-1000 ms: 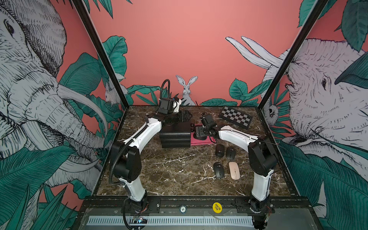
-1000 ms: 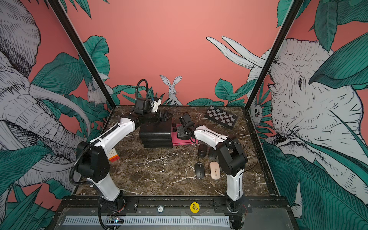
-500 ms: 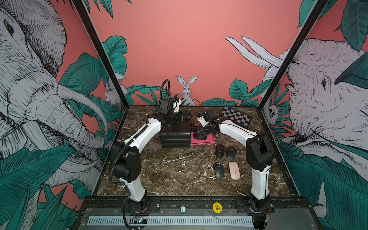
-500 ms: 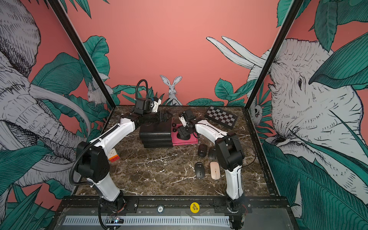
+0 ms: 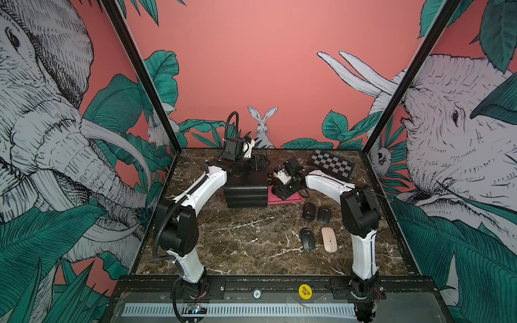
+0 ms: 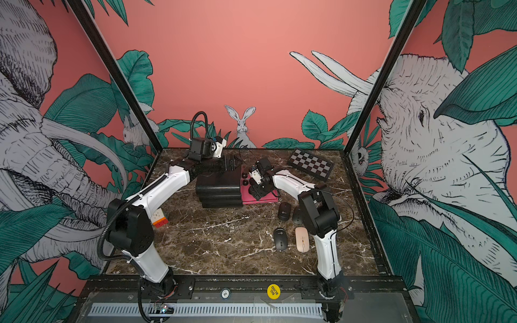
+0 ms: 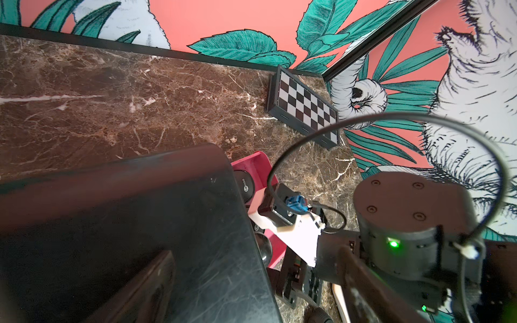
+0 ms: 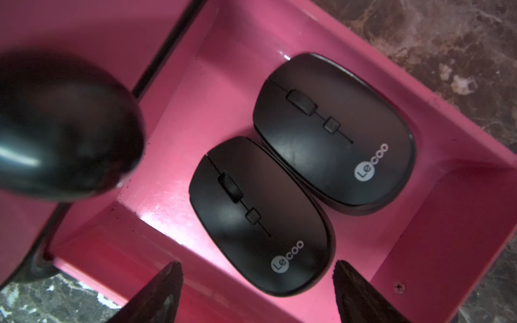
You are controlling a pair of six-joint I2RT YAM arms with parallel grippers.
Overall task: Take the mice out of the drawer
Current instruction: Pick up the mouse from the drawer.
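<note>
Two black mice (image 8: pixel 261 215) in pink drawer (image 8: pixel 461 223), perhaps overlapping; four others (image 5: pixel 307 240) outside

- Black mice (image 5: pixel 307 239): five, with three out on the table (image 5: pixel 237 246) and two in the drawer (image 8: pixel 461 229).
- Pale pink mouse (image 5: pixel 328 243): just one.
- Chessboard (image 5: pixel 331 167): one.
- Coloured cube (image 6: pixel 159 219): one.
- Black cabinet (image 5: pixel 246 193): one.
- Robot arms (image 5: pixel 201 187): two.
</note>
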